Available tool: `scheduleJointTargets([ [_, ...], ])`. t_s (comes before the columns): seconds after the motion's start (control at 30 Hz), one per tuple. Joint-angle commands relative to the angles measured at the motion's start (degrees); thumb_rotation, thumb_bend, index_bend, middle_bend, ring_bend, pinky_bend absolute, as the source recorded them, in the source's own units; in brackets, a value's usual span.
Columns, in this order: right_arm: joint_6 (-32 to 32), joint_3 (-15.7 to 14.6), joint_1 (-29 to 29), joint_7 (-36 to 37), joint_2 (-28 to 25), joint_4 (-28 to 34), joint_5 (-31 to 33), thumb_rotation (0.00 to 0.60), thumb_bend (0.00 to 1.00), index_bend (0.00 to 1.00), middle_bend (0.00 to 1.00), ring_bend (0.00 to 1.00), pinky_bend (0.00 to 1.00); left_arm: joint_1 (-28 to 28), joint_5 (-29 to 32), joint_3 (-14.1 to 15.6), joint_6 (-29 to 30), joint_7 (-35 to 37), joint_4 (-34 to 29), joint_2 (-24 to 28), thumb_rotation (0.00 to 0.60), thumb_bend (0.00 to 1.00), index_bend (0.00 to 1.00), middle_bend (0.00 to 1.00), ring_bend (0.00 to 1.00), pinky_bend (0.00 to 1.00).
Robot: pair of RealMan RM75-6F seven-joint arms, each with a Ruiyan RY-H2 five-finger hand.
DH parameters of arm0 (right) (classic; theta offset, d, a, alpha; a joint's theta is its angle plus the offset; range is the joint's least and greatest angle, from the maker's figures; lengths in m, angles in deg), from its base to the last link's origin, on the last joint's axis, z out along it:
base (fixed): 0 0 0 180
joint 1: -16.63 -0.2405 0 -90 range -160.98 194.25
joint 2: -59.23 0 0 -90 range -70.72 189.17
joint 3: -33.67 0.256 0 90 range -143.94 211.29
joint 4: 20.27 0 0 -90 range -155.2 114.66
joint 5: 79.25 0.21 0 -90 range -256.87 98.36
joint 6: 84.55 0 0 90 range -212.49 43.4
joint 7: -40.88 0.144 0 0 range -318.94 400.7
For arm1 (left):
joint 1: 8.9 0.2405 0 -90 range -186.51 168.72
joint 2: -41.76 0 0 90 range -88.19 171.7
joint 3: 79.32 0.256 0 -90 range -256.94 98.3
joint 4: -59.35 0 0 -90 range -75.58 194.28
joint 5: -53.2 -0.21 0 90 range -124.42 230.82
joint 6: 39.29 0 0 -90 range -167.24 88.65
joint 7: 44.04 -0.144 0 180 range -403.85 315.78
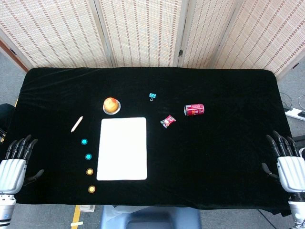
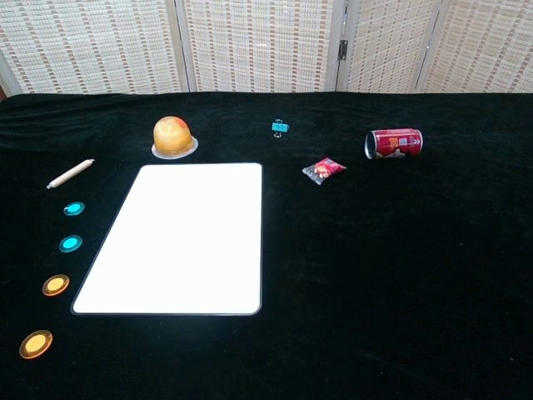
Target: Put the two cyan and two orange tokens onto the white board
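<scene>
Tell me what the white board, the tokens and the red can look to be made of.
White board: probably plastic or coated sheet, smooth and matte, with rounded corners.
Cyan tokens and orange tokens: likely glossy plastic, as their rims catch the light.
Red can: apparently thin printed metal, with a shiny silver end, lying on its side.

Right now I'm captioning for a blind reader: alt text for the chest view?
A bare white board lies on a black table, with two cyan tokens and two orange tokens lined up to its left. No robot hand shows.
</scene>
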Motion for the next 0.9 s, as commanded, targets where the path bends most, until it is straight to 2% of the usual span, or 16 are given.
scheduleJointTargets([
  [0.03,-0.1,0.0,0.0,0.2,0.0,0.0,0.1,0.6,0.36,0.0,0.03,0.08,0.04,-0.1,0.1,0.0,-0.1,0.0,0.0,-0.1,0.6,0.23,0.13,0.04,0.03,0.0],
  [0.33,0.2,0.0,0.2,1.2,-0.1,-0.5,-0.1,0.6,0.36,0.0,0.03,0.08,0.04,-0.2,-0.1,0.1,-0.3,0.0,0.1,-0.2,0.6,0.23,0.14,0.05,0.03,0.0],
  [0.53,1.3,0.3,0.6,1.7,-0.6,-0.5,-0.3,0.6,0.36,0.0,0.03,0.09,0.04,-1.3,-0.7,-0.3,-1.0,0.5,0.2,0.1,0.6,0.23,0.19,0.06,0.04,0.0],
  [0.63,1.8,0.7,0.6,1.5,-1.4,-0.1,-0.5,0.6,0.36,0.0,0.03,0.09,0.04,-2.9,-1.9,-0.5,-2.6,2.0,-0.1,1.0,0.6,0.23,0.26,0.08,0.06,0.0],
  [0.9,1.9,0.8,0.5,0.9,-2.4,1.1,-0.9,0.6,0.36,0.0,0.03,0.08,0.04,-10.0,-3.9,-2.4,-9.5,6.6,2.4,0.9,0.6,0.27,0.33,0.14,0.1,0.0],
])
